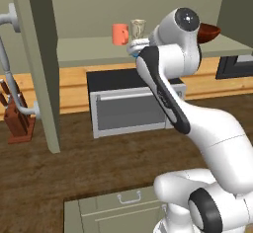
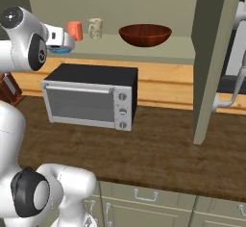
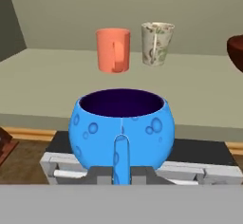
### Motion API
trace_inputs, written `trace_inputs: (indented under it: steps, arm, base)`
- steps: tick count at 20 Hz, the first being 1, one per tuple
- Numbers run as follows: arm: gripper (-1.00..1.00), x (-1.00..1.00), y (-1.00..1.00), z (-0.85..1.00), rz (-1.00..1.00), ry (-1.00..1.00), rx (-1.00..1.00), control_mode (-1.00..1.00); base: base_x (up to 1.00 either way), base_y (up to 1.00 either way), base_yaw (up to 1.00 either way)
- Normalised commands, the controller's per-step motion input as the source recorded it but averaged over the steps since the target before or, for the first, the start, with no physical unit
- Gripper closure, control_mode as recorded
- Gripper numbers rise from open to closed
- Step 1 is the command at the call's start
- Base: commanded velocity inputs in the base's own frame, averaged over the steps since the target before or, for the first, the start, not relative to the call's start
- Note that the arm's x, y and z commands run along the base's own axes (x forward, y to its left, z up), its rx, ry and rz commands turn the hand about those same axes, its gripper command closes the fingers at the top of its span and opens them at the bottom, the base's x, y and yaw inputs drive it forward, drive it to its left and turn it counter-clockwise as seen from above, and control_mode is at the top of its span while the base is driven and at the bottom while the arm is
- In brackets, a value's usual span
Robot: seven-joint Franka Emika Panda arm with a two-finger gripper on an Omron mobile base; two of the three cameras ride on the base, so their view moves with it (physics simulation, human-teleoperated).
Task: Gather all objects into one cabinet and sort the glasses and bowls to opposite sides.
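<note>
Now closing in on the cabinet (image 2: 144, 48) shelf, blue mug (image 3: 121, 127) carried in front of the hand. Gripper (image 3: 121, 173) pinched tight on the handle, which shows down the outer wall, one finger on each side. Mug upright, hanging over the toaster oven (image 2: 91, 96) and not yet over the shelf edge. Ahead on the shelf: orange cup (image 3: 113, 50) and white floral mug (image 3: 157, 43) close beside each other toward the left, brown bowl (image 2: 145, 34) well apart toward the right. Same layout in the right base view, with the open door (image 2: 211, 57) hanging at the far right.

Risks from here, as a judgement:
- Setting down off to the right, by the brown bowl, would muddle the sort; needs to stay left by the glasses.
- Clipping the shelf's front lip on the way in, if carried too low, could twist the mug in that handle grip.
- Moving in at cup height could knock the floral mug or cup over.
- Handle-only hold: a jolt could let it slip and drop onto the oven top.
- Letting go too high might leave it rocking or rolling on the shelf.
</note>
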Motion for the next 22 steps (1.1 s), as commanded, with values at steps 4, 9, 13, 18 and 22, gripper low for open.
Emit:
trace_inputs:
  steps: [4,9,13,18,22]
  arm:
    - [1.0,0.54,0.17,-0.03,-0.01,0.0,0.0,-1.0]
    - [1.0,0.44,0.2,-0.23,-0.01,0.0,-0.01,-1.0]
    - [1.0,0.46,0.07,-0.27,0.0,0.0,0.0,-1.0]
    - [1.0,0.43,0.02,-0.22,0.0,0.0,0.0,-1.0]
    - [1.0,0.3,0.01,-0.28,0.0,0.0,0.0,-1.0]
  base:
    - [0.0,0.0,0.0]
    - [0.0,0.0,0.0]
    - [0.0,0.0,0.0]
    - [0.0,0.0,0.0]
    - [0.0,0.0,0.0]
